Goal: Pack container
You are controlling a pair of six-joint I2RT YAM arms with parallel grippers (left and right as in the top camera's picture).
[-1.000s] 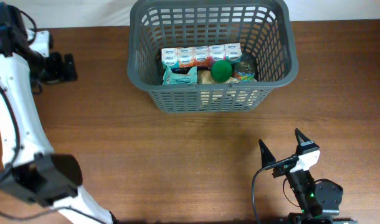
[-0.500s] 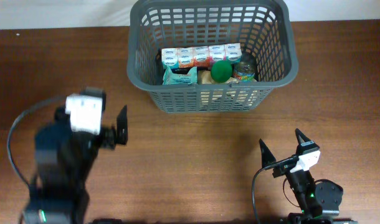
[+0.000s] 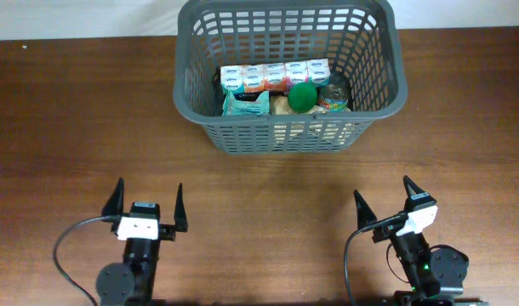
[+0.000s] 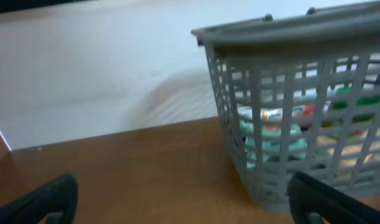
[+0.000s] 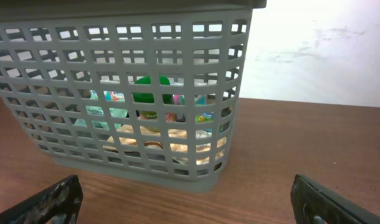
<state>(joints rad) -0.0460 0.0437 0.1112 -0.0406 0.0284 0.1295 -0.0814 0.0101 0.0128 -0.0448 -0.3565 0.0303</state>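
Overhead, the large dark grey plastic basket with lattice-slotted walls (image 3: 285, 134) is sitting at the middle of the brown wooden table (image 3: 89, 127), towards its far edge. Groceries are lying on the basket floor. A row of small pastel-printed cartons (image 3: 275, 76) is running along the back, and a round green thing (image 3: 301, 96) is resting just in front of them. A tin can (image 3: 334, 96) is standing beside it on the right, a teal packet (image 3: 245, 103) is lying on the left, and something pale (image 3: 281, 105) is showing between them.

The right arm is waiting near the table's front edge and the left is still moving back there, well apart from the basket. The left gripper (image 3: 148, 184) is holding its jaws spread wide with nothing between them. The right gripper (image 3: 381, 187) is doing the same, wide and empty. Each wrist view is looking across bare wood at the basket's slotted side, with dark fingertips framing the lower corners.

I am seeing no loose grocery on the table in any view, so I am judging the packing to be finished or pausing between items. Any further move is calling for another item from outside these views. A gripper would be closing on it, carrying it over the tall rim, and lowering it into free floor without knocking the cartons
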